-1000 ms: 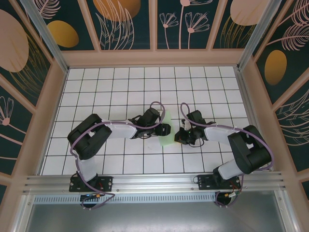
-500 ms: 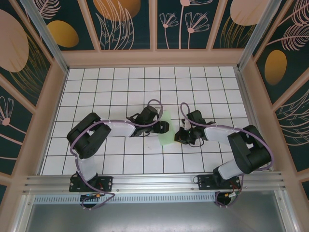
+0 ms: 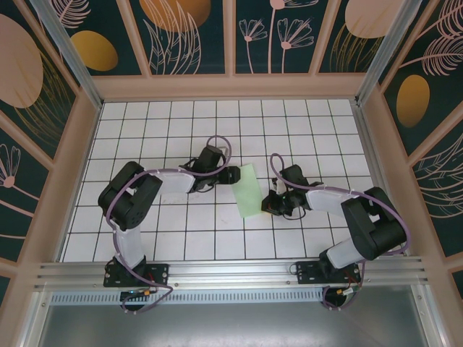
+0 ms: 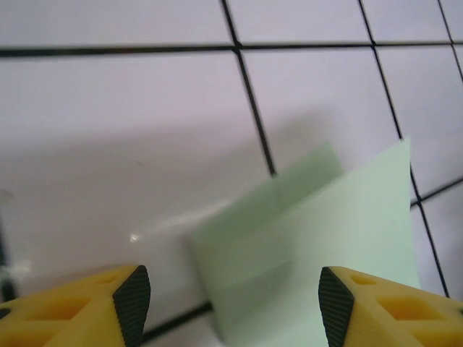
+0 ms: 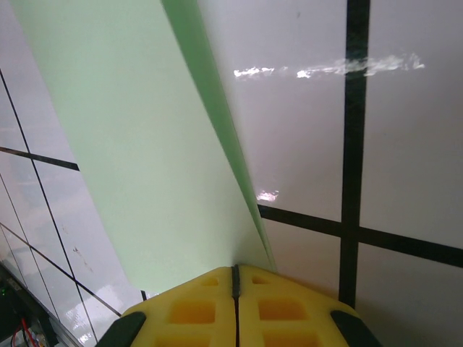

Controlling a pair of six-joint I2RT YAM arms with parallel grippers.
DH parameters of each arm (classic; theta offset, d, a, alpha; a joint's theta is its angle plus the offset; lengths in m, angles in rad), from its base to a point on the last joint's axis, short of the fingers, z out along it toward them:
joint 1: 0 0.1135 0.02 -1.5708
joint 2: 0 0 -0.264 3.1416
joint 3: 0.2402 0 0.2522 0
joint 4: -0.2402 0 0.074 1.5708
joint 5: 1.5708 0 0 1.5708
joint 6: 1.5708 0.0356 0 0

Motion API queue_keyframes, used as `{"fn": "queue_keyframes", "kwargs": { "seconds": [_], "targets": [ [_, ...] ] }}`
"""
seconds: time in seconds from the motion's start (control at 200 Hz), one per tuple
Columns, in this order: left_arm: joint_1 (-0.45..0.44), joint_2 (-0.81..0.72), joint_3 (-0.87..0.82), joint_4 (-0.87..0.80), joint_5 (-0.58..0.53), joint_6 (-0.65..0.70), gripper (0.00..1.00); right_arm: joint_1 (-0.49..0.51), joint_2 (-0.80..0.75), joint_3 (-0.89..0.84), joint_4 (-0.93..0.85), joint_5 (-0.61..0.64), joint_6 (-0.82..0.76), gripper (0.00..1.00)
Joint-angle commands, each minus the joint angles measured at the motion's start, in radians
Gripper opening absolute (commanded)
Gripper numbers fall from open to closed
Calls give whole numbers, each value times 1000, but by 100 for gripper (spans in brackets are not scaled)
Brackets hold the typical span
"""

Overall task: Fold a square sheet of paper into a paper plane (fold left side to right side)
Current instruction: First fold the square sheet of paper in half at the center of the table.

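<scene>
Two grippers of mine work over a white table top ruled in black grid lines [image 3: 145,123]. Near its centre lies the thin, pale mint-green square sheet of paper [image 3: 248,190], doubled over into a tall narrow strip. It lies flat on the tiles and leans slightly toward eleven o'clock.

My left gripper [image 3: 231,176] sits just beside the strip at its ten o'clock. Its yellow fingers with black pads stand apart, holding nothing and clear of the paper. In the left wrist view the upper layer does not quite cover the lower one: a corner of the under layer peeks out at the far edge.

My right gripper [image 3: 268,204] sits at the strip's four o'clock, fingers pressed together. In the right wrist view the strip's long edge runs straight into the closed tips. I cannot tell whether they pinch that edge or only press beside it.

By my reckoning, the left-to-right fold is laid over but loosely matched, and its crease may need firming. Everything that makes a plane is left to do: no pointed nose, no wings, no dart shape.
</scene>
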Motion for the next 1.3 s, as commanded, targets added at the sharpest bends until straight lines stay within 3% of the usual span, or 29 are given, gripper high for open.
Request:
{"fn": "queue_keyframes", "kwargs": {
  "seconds": [0.0, 0.13, 0.285, 0.5, 0.856, 1.291],
  "targets": [
    [14, -11, 25, -30, -22, 46, 66, -4, 52, -43, -122, 148, -23, 9],
    [13, -89, -15, -21, 3, 41, 65, -4, 51, -42, -119, 148, -21, 9],
    [1, -144, -97, 71, 142, -7, 58, -5, 52, -40, -121, 150, -21, 9],
    [-66, -90, -72, 111, 210, -17, 58, -5, 53, -36, -124, 154, -20, 9],
    [-64, 50, 61, 13, 90, 37, 60, -5, 53, -26, -139, 157, -21, 9],
    [-16, 82, -14, 74, 33, 5, 63, -5, 50, -24, -150, 159, -25, 9]
  ]
}}
